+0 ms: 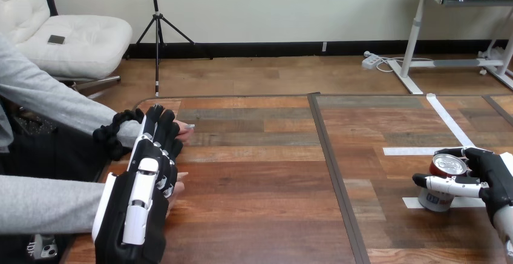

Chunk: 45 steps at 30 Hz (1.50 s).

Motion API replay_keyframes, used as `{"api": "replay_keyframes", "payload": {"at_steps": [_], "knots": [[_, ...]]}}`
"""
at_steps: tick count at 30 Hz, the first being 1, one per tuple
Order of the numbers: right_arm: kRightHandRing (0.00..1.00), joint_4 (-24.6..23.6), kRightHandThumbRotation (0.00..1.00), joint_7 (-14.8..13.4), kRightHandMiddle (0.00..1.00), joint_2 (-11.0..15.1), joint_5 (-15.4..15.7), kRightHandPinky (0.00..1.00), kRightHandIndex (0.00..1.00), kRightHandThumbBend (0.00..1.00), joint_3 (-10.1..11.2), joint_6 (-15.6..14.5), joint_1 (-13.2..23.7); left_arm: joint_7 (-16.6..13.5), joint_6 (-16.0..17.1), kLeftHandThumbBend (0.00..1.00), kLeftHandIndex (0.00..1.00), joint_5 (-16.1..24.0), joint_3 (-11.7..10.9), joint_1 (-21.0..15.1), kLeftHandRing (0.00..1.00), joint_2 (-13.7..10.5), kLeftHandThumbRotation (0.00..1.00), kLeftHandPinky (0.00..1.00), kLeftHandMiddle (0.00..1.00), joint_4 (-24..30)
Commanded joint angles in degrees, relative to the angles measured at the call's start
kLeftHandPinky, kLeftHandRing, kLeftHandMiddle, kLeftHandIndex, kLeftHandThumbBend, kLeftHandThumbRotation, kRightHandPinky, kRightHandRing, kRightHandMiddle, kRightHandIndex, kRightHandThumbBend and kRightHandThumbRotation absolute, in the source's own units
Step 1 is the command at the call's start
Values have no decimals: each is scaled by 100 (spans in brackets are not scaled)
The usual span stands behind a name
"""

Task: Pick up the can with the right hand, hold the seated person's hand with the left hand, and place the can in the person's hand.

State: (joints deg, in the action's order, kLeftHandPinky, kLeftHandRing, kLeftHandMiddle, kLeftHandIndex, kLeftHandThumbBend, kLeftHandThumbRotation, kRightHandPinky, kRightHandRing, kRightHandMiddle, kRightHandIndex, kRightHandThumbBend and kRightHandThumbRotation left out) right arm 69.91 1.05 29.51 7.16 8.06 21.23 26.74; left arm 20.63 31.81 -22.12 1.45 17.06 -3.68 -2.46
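A red-and-silver can (446, 166) stands upright on a strip of white tape near the table's right edge. My right hand (493, 176) is wrapped round it, thumb across its front and fingers behind. At the table's left side my left hand (142, 197) lies with straight fingers over the person's hands. The fingertips of the person's farther hand (183, 128) stick out past my fingers. The person's nearer hand (179, 182) peeks out from beside my palm. I see no finger of mine curled round either hand.
The wooden table (254, 173) has a dark seam (333, 167) running front to back down its middle. White tape strips (450, 122) mark its right half. The person's grey sleeves come in from the left edge.
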Motion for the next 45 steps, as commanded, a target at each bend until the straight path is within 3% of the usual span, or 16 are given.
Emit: {"api": "replay_keyframes", "payload": {"at_steps": [1, 10, 17, 45], "knots": [[50, -187, 0, -226, 55, 157, 126, 48, 58, 85, -119, -89, 373, 85, 16, 4, 100, -107, 25, -91, 100, 204, 91, 100, 100, 163], [47, -195, 0, -703, 52, 204, 477, 42, 54, 81, -357, -209, 410, 248, -7, 5, 100, -287, 21, -120, 100, 204, 91, 100, 100, 131], [45, -216, 0, -844, 49, 210, 549, 40, 50, 80, -397, -122, 407, 292, -48, 4, 100, -355, 8, -121, 100, 217, 91, 100, 100, 136], [41, -225, 0, -972, 44, 291, 726, 35, 45, 87, -482, 221, 433, 271, -5, 5, 100, -289, 1, -155, 100, 248, 91, 100, 100, 109]]}}
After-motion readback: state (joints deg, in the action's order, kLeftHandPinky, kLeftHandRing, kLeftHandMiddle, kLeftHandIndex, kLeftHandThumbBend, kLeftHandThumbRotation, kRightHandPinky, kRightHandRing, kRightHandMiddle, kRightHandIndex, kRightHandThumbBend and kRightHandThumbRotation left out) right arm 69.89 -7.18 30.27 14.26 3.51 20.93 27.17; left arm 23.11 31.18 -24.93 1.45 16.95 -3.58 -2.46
